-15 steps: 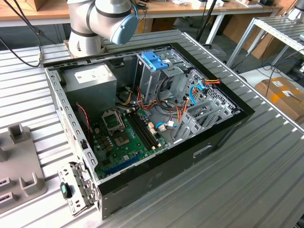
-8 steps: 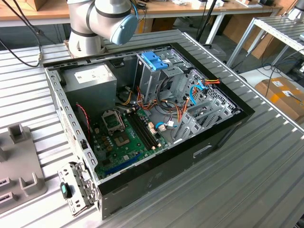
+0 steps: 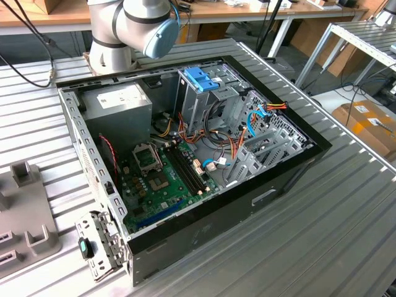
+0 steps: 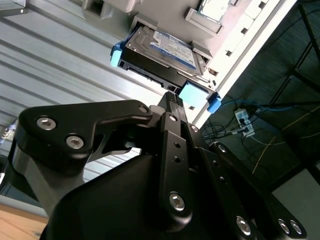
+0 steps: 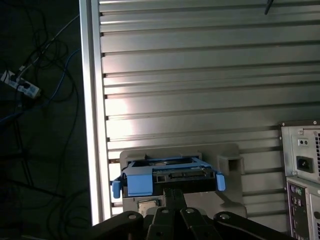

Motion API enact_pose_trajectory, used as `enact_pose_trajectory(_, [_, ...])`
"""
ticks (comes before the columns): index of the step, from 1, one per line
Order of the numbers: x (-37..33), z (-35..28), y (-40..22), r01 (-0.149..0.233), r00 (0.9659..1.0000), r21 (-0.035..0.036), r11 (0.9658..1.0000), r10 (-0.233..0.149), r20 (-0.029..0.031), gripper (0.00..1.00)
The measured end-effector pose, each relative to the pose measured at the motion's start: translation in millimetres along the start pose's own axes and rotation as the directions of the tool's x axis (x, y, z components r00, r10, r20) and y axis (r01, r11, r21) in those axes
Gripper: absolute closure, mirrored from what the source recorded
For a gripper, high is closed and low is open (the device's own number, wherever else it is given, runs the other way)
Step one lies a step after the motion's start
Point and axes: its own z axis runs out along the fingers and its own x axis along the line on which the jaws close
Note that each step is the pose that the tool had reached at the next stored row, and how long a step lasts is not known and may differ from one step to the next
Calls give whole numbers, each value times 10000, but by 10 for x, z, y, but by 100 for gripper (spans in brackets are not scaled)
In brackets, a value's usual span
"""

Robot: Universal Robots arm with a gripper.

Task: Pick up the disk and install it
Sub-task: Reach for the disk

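Hand [image 5: 173, 191] angled toward disk [image 5: 167, 173] seated in grey holder [image 5: 229, 161] on worktop [image 5: 200, 75]; fingers pressed together, nothing held.

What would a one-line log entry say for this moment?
phase: pick-up | disk: resting in grey holder | gripper: near disk's edge | computer case: open

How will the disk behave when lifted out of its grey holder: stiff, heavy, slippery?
Probably rigid: the disk is a flat metal-cased block, so no flex. Likely heavy for its size. Its light blue side rails look like plastic and may give slightly if squeezed. Seated in the grey holder, it could bind if lifted tilted.
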Motion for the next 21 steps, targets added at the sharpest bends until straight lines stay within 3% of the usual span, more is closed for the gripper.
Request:
enact_pose_trajectory(3, [0,4,0,-6,9999,13,10000,6,-170,89])
enact_pose_trajectory(5, [0,9,-1,-11,9995,25,10000,12,-323,89])
enact_pose_trajectory(6, [0,11,-1,-12,9994,26,10000,13,-340,89])
enact_pose_trajectory(21, [16,14,-3,-11,9994,28,10000,12,-353,89])
